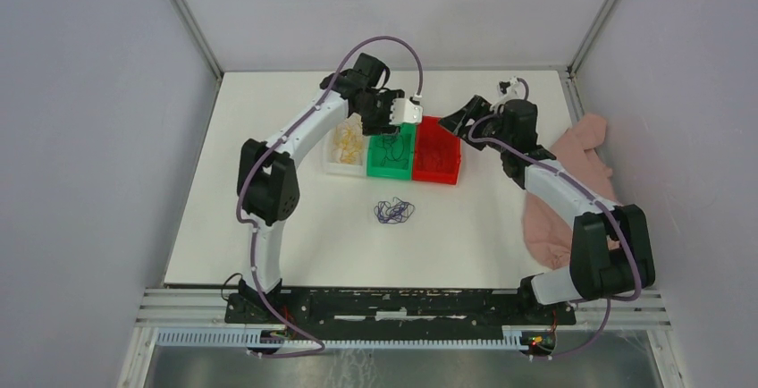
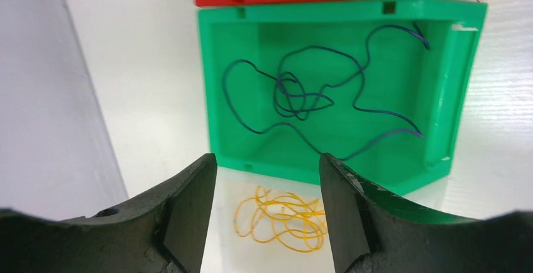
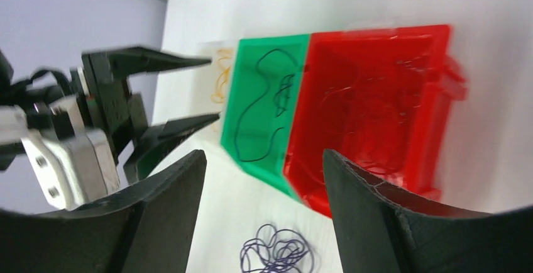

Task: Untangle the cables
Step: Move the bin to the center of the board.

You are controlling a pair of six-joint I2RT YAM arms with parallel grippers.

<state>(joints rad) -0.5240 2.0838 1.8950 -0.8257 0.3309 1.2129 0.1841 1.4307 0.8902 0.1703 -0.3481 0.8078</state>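
- White table (image 1: 295, 227) between grey walls; pink cloth (image 1: 585, 160) at its 3 o'clock edge.
- Left gripper (image 2: 267, 160) over green bin (image 2: 440, 97): fingers apart, empty.
- Right gripper (image 3: 263, 156) near red bin (image 1: 438, 178), at its 1 o'clock: fingers apart, empty.
- Blue-purple cable (image 2: 302, 97) loose inside green bin.
- Yellow cable (image 2: 283, 219) inside white bin (image 1: 344, 172), at 9 o'clock of green bin.
- Blue-purple bundle (image 1: 393, 212) on table, at 6 o'clock of green bin.

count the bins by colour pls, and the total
white bin: 1
green bin: 1
red bin: 1
total: 3
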